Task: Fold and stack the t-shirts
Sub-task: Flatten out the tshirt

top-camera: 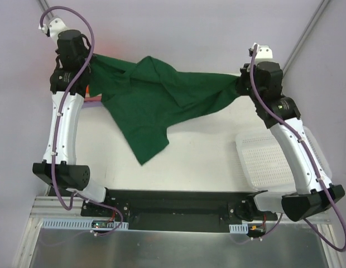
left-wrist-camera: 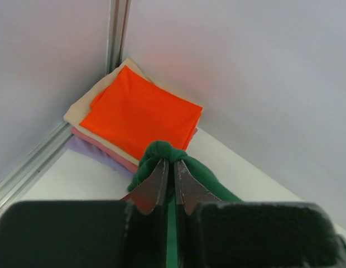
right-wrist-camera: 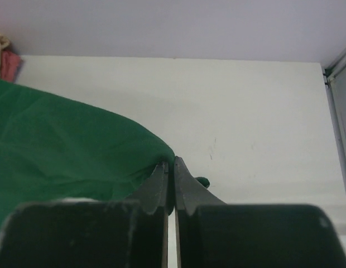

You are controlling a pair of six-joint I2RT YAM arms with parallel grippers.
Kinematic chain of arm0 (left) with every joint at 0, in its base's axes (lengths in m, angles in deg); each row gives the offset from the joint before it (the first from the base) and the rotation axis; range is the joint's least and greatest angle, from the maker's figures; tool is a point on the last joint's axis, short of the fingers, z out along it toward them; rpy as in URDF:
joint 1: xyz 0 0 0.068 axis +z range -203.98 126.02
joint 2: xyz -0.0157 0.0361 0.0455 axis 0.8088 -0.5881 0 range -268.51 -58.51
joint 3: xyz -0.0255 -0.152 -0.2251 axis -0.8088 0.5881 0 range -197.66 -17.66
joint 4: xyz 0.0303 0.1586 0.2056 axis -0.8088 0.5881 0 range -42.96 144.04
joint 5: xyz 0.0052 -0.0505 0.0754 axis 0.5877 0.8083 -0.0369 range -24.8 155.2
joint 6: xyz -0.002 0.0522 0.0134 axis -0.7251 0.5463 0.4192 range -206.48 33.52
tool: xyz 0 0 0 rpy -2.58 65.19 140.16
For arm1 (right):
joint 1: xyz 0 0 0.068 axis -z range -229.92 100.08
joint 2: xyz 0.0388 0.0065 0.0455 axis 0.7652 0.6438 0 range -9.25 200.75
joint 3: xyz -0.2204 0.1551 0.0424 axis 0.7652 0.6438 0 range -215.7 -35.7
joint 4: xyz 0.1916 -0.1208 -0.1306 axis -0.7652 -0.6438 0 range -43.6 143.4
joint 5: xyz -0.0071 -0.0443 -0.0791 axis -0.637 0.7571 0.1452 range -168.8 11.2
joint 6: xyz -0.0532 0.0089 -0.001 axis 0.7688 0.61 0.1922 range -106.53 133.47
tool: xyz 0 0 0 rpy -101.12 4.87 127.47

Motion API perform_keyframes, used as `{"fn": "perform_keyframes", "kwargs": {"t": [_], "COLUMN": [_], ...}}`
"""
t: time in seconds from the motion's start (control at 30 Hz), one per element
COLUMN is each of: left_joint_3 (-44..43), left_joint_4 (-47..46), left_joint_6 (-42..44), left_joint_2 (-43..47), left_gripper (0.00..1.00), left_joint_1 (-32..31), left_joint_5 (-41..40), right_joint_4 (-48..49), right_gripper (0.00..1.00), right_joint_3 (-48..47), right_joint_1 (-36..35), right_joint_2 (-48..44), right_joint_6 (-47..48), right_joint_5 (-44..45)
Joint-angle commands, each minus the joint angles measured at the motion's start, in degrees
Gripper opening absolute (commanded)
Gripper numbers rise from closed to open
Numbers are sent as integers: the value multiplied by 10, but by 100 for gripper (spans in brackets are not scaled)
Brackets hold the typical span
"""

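Note:
The dark green t-shirt [top-camera: 162,97] hangs stretched between my two grippers above the table, its lower part drooping to the white surface. My left gripper [top-camera: 90,66] is shut on its left end; in the left wrist view [left-wrist-camera: 169,163] green cloth [left-wrist-camera: 162,152] bunches at the tips. My right gripper [top-camera: 241,84] is shut on its right end, with green cloth [right-wrist-camera: 67,151] spreading left of the tips [right-wrist-camera: 171,163]. A stack of folded shirts sits in the far left corner: orange [left-wrist-camera: 139,111] on top, then beige [left-wrist-camera: 83,106], pink [left-wrist-camera: 100,148] and lavender [left-wrist-camera: 89,151].
A white mesh basket [top-camera: 268,162] lies on the table at the right, under my right arm. Lavender walls close the back and sides, with metal posts [left-wrist-camera: 117,33] at the corners. The table's near edge carries the black arm mount [top-camera: 178,201].

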Motion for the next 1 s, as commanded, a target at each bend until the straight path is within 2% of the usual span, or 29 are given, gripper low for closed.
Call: {"fn": "perform_keyframes", "kwargs": {"t": [0.0,0.1,0.3,0.4,0.47,0.5,0.53,0.57,0.6,0.63,0.67,0.7,0.73,0.83,0.97], "left_joint_3": [-68,4,278,410,474,492,505,517,524,521,511,500,490,491,529], "left_joint_4": [-6,-6,18,50,62,77,97,105,107,110,120,133,143,148,147], "left_joint_6": [23,24,1,-26,-42,-57,-78,-95,-103,-107,-108,-115,-126,-164,-194], "left_joint_2": [58,109,233,282,285,278,266,256,246,233,219,205,196,183,181], "left_gripper": [0,0,0,0,0,7,19,49,74,90,99,99,99,99,99], "left_joint_1": [27,27,28,29,35,35,35,35,37,36,36,36,36,36,36], "left_joint_5": [46,43,49,44,55,60,60,59,53,47,44,45,49,94,183], "right_joint_4": [68,83,84,63,40,25,9,1,-6,-16,-26,-29,-29,-28,-50], "right_gripper": [0,0,0,4,10,13,16,21,36,50,61,74,97,96,96], "right_joint_3": [-69,-12,156,227,242,240,235,228,219,208,197,185,180,169,175], "right_joint_1": [38,56,93,109,117,119,119,118,119,119,118,117,113,79,-23], "right_joint_2": [-22,-43,-76,-64,-39,-20,0,16,31,42,51,53,53,48,39], "right_joint_6": [-5,-15,-21,-6,14,16,18,25,22,20,20,13,13,16,5], "right_joint_5": [-94,-130,-190,-196,-198,-186,-172,-168,-164,-168,-181,-185,-190,-185,-156]}}
